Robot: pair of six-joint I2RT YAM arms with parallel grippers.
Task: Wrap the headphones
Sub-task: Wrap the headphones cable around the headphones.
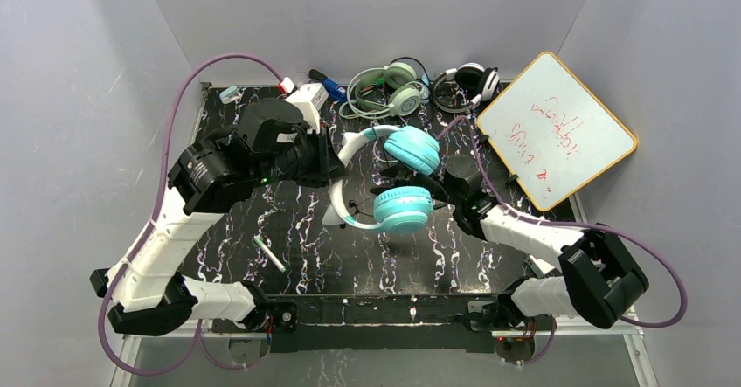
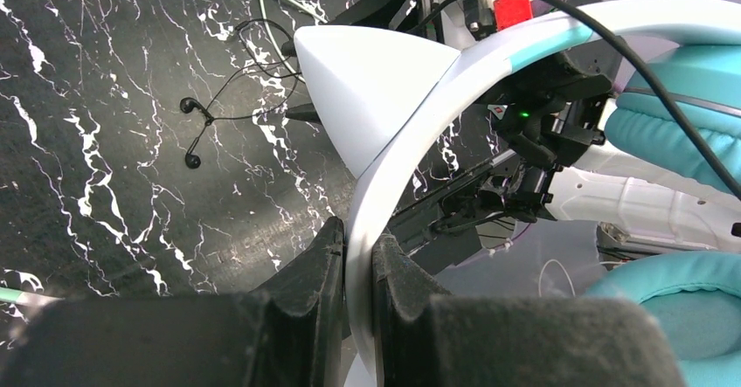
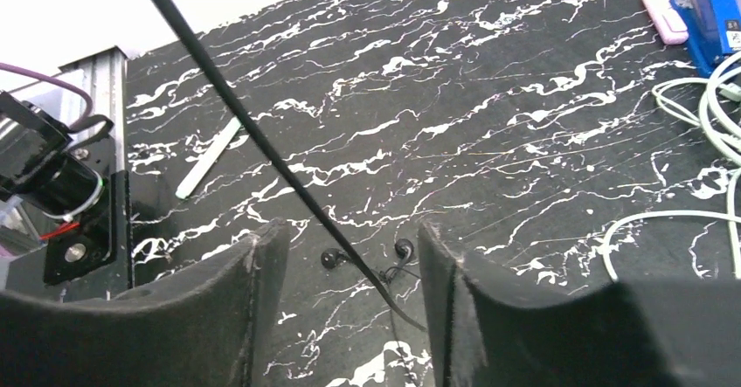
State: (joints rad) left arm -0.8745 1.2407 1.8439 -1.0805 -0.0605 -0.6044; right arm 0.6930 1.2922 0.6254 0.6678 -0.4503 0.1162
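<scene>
The teal headphones [image 1: 409, 148] with a white cat-ear band [image 2: 367, 99] hang above the table's middle. My left gripper [image 2: 360, 234] is shut on the white band just below the cat ear; in the top view it [image 1: 336, 162] sits left of the cups. My right gripper [image 3: 349, 227] is open, and the headset's thin black cable [image 3: 262, 138] runs loose between its fingers. From above, that gripper [image 1: 406, 180] reaches in between the two teal cups. The mint-green headphones [image 1: 393, 90] and the black-and-white headphones [image 1: 467, 81] lie at the back edge.
A whiteboard [image 1: 555, 129] with red writing leans at the back right. Black earbuds [image 3: 367, 256] lie on the marbled table [image 1: 297, 230] under the right gripper. A white pen [image 1: 269, 253] lies front left. A blue item [image 1: 330, 88] sits at the back.
</scene>
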